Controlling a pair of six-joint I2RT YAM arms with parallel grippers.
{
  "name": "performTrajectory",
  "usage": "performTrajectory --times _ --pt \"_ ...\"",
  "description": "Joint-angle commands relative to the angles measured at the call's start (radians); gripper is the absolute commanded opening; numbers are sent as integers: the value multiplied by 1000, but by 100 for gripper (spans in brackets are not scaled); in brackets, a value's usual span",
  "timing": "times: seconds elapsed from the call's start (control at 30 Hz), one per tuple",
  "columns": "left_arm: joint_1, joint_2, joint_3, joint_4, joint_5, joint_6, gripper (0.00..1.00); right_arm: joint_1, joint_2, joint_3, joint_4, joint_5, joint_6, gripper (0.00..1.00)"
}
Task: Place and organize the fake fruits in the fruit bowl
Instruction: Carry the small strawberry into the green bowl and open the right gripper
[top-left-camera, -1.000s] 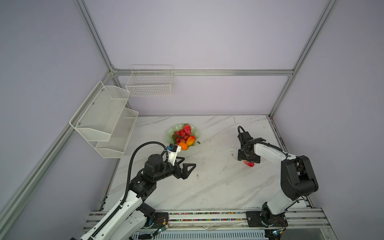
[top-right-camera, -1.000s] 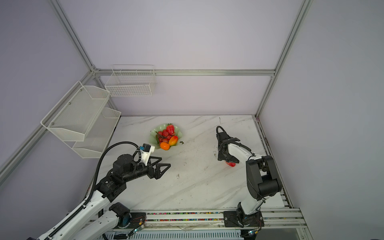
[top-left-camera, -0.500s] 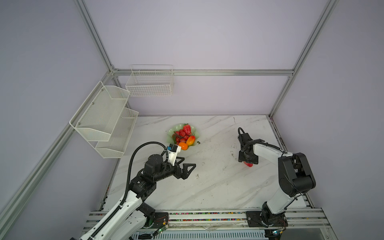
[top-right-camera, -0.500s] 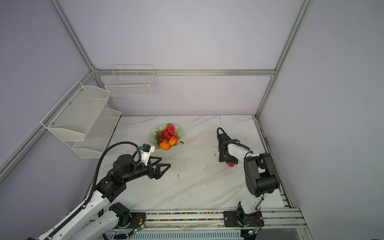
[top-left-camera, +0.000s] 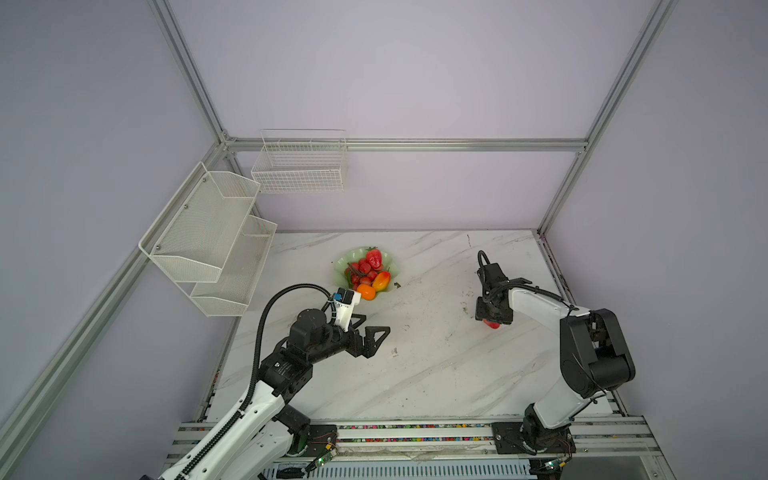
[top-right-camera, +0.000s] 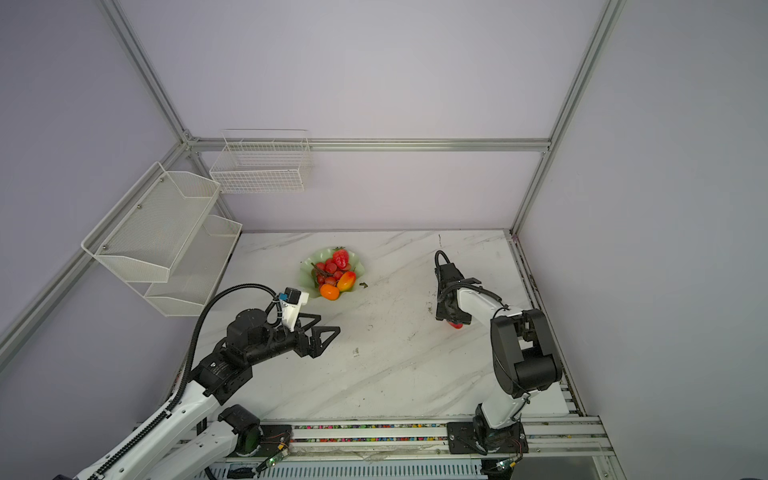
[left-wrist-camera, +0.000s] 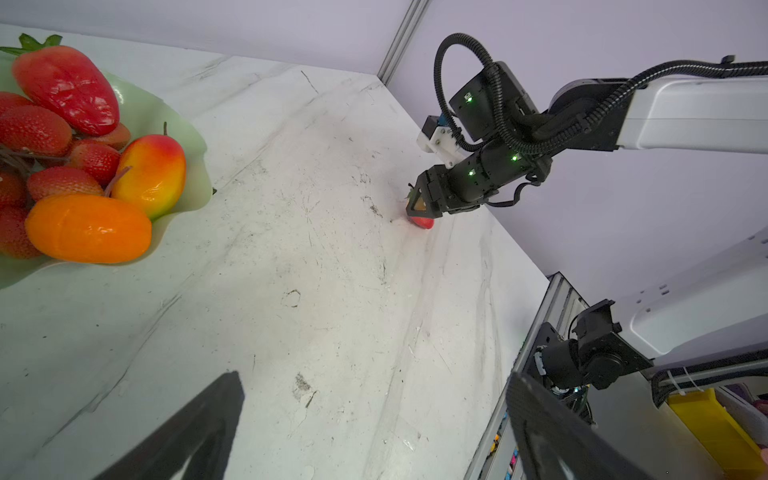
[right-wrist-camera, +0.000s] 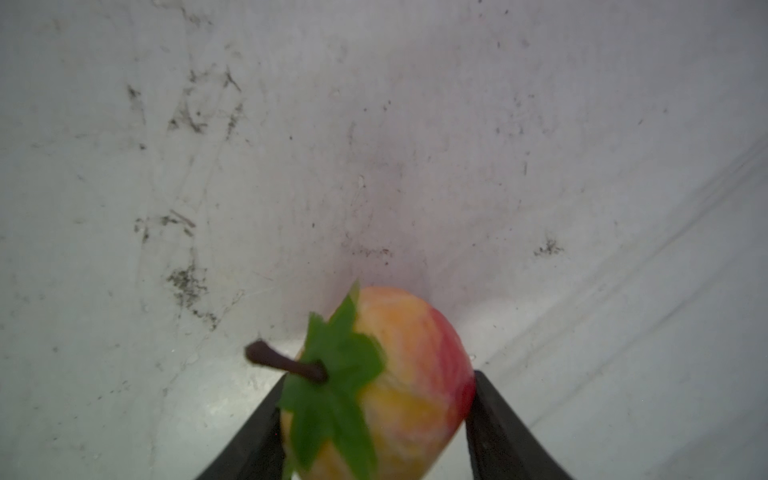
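The mint-green fruit bowl (top-left-camera: 343, 261) (top-right-camera: 308, 268) sits at the table's back centre. It holds the red grape bunch (top-left-camera: 360, 270), a red strawberry (top-left-camera: 373, 257) (left-wrist-camera: 66, 89), the mango (top-left-camera: 381, 281) (left-wrist-camera: 151, 174) and the small orange (top-left-camera: 366, 291) (left-wrist-camera: 87, 228). A paler red-cream strawberry (top-left-camera: 493, 325) (top-right-camera: 456, 325) (right-wrist-camera: 411, 365) lies on the marble at the right. My right gripper (top-left-camera: 491, 319) (right-wrist-camera: 376, 395) points down over it, and both fingers press its sides. My left gripper (top-left-camera: 376, 324) (top-right-camera: 328, 324) (left-wrist-camera: 372, 376) hovers open in front of the bowl, holding nothing.
White mesh shelves (top-left-camera: 208, 232) hang on the left wall and a wire basket (top-left-camera: 299, 166) on the back wall. A small green scrap (top-left-camera: 397, 285) lies beside the bowl. A metal rail (top-left-camera: 415, 432) runs along the table's front edge.
My right gripper's fingers have closed in on the paler strawberry, which has stayed on the table. The left arm has not moved.
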Motion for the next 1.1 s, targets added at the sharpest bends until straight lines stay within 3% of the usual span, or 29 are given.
performTrajectory --times 0.0,0.17,0.33,0.47,0.6,0.67,0.8,0.9,1.07 --pt "-6 -23 4 -9 -22 24 100 -2 -68 -2 -3 -43 -37 47" --pt "-5 -44 21 -56 -76 28 100 52 -116 28 4 -117 -90 47" --pt "-3 -87 68 -165 -255 44 100 195 -103 141 58 -178 -99 47" --pt "9 -52 142 -241 -336 80 100 321 -15 302 129 -251 -124 47" --pt "28 6 216 -323 -494 55 100 399 115 488 177 -319 -137 47" --pt "70 13 240 -337 -521 57 100 429 202 597 189 -361 -131 47" --pt "235 7 238 -306 -398 27 100 483 364 791 191 -415 -117 47" --pt "368 19 225 -280 -238 -1 100 519 473 925 198 -440 -85 46" --pt "529 25 189 -222 -1 -62 100 574 585 1020 259 -450 -27 46"
